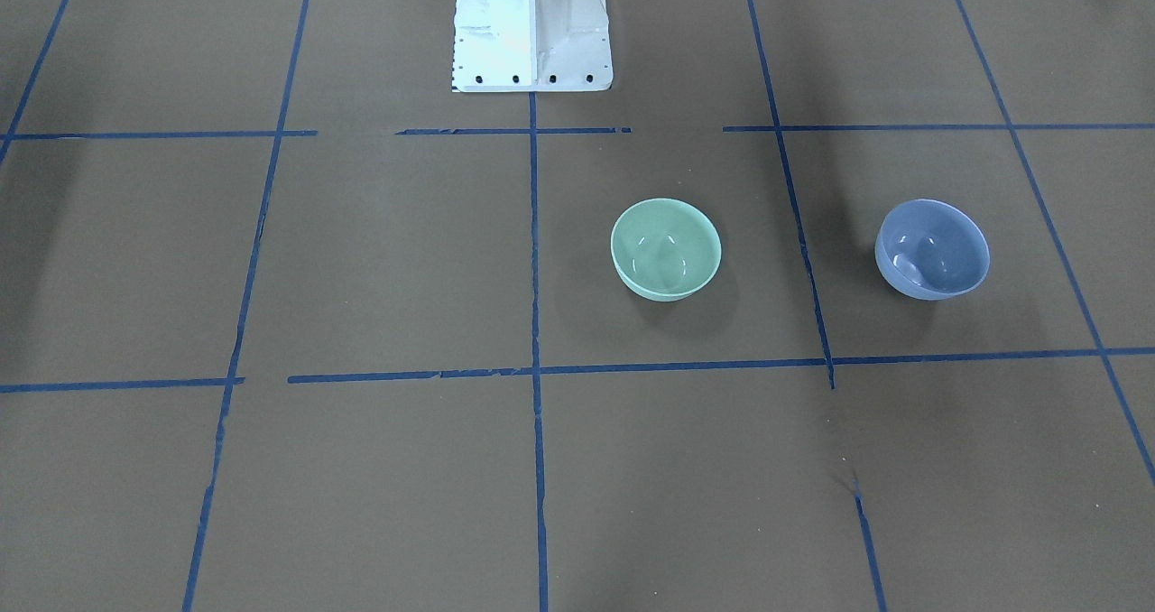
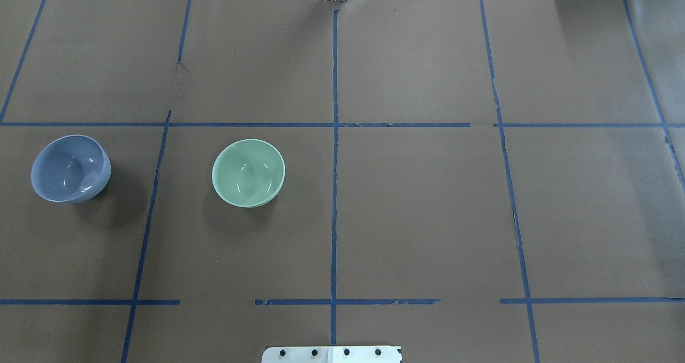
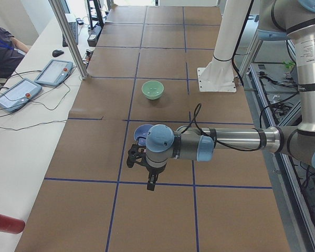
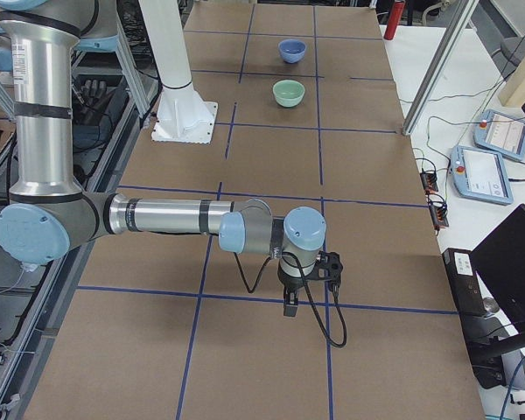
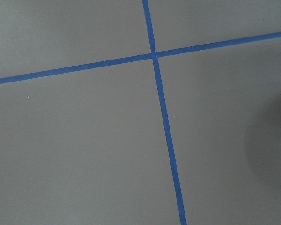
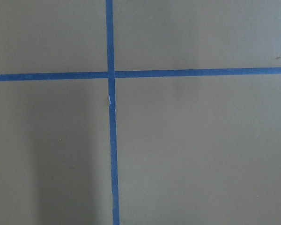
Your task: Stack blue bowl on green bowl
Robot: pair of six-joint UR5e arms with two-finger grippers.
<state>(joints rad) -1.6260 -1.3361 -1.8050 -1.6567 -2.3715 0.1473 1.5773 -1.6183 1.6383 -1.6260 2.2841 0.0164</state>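
Observation:
The blue bowl (image 1: 932, 249) stands upright on the brown table, far out on my left side (image 2: 70, 168). The green bowl (image 1: 666, 249) stands upright about one grid square from it, nearer the table's middle (image 2: 248, 173). The two bowls are apart. My left gripper (image 3: 150, 184) shows only in the exterior left view, high above the table and in front of the blue bowl (image 3: 142, 131), and I cannot tell whether it is open or shut. My right gripper (image 4: 290, 308) shows only in the exterior right view, far from both bowls, and I cannot tell its state either.
The white robot base (image 1: 531, 25) stands at the table's middle rear edge. Blue tape lines (image 2: 334, 191) divide the brown table into squares. Teach pendants (image 3: 53, 72) and a metal post (image 3: 68, 37) stand along the operators' side.

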